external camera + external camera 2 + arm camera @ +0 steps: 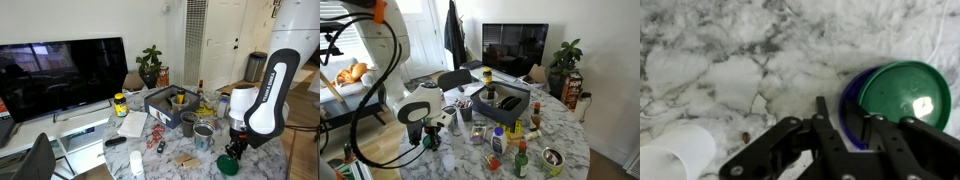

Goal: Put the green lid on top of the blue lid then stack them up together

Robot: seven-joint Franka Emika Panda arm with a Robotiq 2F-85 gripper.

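While green lid (905, 95) lies atop blue lid (851, 95) | tool (848, 118) narrowly parted, gripping nothing | blue rim between its fingertips

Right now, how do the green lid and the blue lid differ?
The green lid lies on top; the blue lid sits beneath it. The green lid shows nearly its whole face; the blue lid shows only a crescent. Both are round.
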